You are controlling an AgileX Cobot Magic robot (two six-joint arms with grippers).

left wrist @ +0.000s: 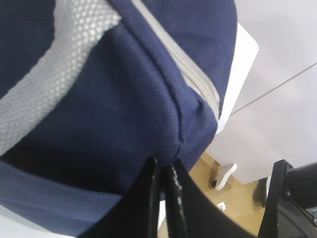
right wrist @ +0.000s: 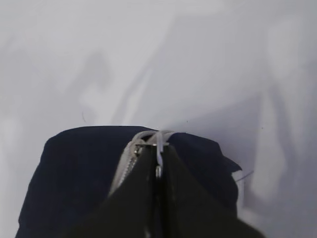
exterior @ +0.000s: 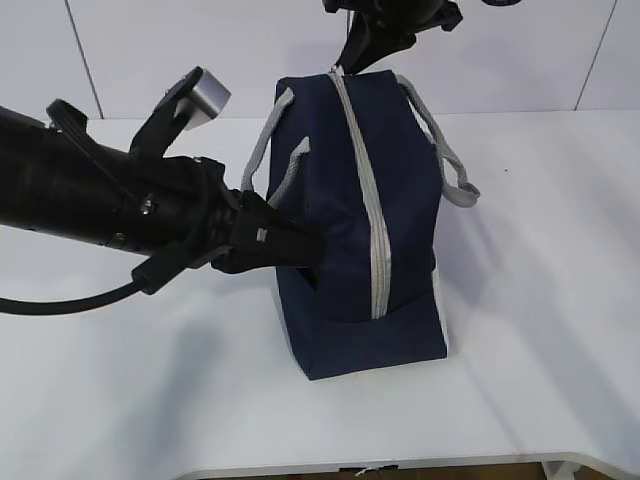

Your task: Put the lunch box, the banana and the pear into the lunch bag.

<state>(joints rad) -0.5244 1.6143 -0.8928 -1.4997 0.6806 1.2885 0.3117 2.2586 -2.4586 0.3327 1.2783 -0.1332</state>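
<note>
No readable text, labels or numbers anywhere. Nothing legible on the lunch bag (exterior: 370,200). Nothing on the tabletop (exterior: 540,330) either.

White table (exterior: 540,330) fills most of exterior view, matte, smooth, rounded front edge visible at bottom. Soft grey shadows on it left and front. Tiny dark speck on tabletop at right (exterior: 506,174). Behind table, white wall panels (exterior: 200,50) with thin dark seams, one slanting at left, one at far right. Strip of brownish floor (exterior: 440,472) shows under table's front edge. Left wrist view: same white tabletop corner (left wrist: 246,47) upper right, wood-tone floor (left wrist: 237,198) below, a white table foot (left wrist: 225,176) standing on it, pale wall with dark seam line at right. Right wrist view: white surface, blurred shadows.
</note>
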